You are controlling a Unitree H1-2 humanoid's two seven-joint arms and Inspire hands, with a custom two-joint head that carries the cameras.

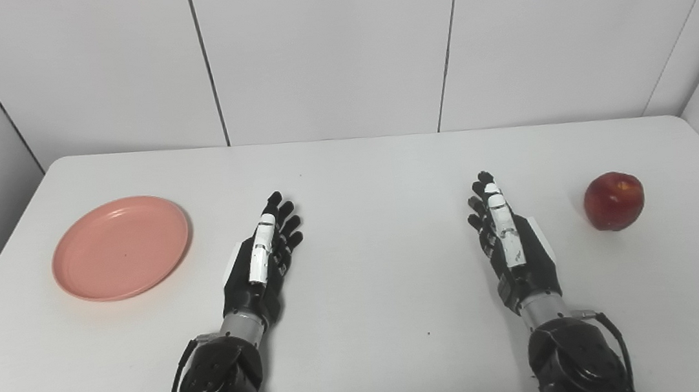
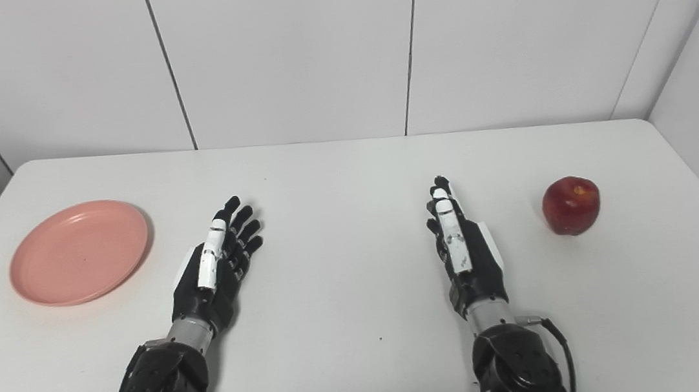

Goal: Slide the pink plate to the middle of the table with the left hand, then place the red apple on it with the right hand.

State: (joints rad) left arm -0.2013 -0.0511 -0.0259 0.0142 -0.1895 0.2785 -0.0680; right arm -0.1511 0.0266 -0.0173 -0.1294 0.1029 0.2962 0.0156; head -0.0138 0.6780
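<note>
White counter (image 1: pixel 367 363): nothing is done yet. Plate (image 1: pixel 120 247) sits far left, apple (image 1: pixel 614 200) far right. Left hand (image 1: pixel 264 259) and right hand (image 1: pixel 510 237) rest between them, fingers straight, holding nothing.

Bright, even, diffuse overhead light; faint soft shadows just beside the red apple (image 1: pixel 614 200); sharp throughout, no glare on the table (image 1: pixel 373 174).

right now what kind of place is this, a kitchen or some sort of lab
Most likely a lab test cell, not a kitchen: a bare white table boxed in by plain white wall panels, with only a pink plate and a red apple set out.
</note>
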